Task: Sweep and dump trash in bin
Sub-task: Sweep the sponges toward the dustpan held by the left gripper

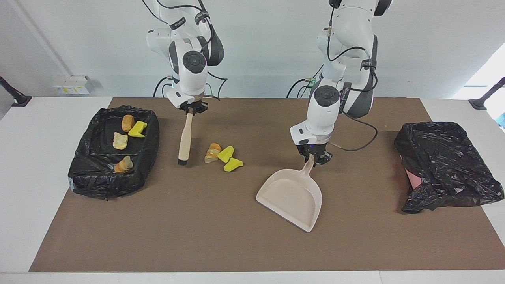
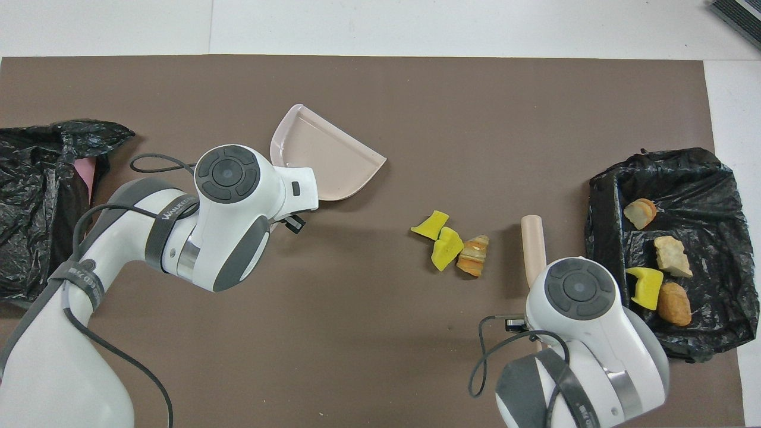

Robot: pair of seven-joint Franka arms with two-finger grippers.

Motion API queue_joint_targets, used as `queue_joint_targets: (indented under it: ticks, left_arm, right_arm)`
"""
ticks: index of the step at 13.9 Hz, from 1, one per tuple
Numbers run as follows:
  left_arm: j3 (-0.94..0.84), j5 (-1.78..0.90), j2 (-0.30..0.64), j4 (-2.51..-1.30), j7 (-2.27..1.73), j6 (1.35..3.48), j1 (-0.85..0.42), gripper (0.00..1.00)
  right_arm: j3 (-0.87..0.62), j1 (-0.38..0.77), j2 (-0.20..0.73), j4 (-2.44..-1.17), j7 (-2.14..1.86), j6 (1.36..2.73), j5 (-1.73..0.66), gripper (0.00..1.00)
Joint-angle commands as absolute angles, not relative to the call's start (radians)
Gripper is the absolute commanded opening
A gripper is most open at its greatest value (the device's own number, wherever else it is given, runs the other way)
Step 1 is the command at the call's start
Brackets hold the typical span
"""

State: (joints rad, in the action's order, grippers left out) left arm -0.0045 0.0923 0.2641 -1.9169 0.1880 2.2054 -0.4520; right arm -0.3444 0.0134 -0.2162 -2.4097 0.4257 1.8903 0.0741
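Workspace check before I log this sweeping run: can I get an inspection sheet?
Surface: brown mat on white table.
Job's things: three trash lumps loose between brush and dustpan; four lumps in the lined bin.
Clutter: black bag at the left arm's end.
Grippers: left gripper holds dustpan handle; right gripper shut on brush handle.
Cables: loops along both arms.
Surroundings: wall socket.

Brown mat spread over most of white desk. Pale wall box mounted toward right arm's end. Black stand clamped at desk's corner there.
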Motion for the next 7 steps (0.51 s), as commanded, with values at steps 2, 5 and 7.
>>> queue_joint_targets:
  ticks: [2, 5, 7]
  left_arm:
    - [-0.002, 0.078, 0.226, -1.980, 0.203, 2.241, -0.459, 0.24]
    - [-0.002, 0.078, 0.218, -1.987, 0.206, 2.218, -0.454, 0.00]
    - [-0.002, 0.080, 0.221, -1.965, 0.353, 2.189, -0.446, 0.00]
  right_arm:
    - [-0.350, 0.024, -0.149, -2.411, 0.388, 1.982, -0.060, 0.00]
    - [-0.350, 0.035, -0.146, -2.410, 0.391, 2.002, -0.066, 0.00]
    - [-0.350, 0.057, -0.146, -2.407, 0.416, 2.006, -0.069, 0.00]
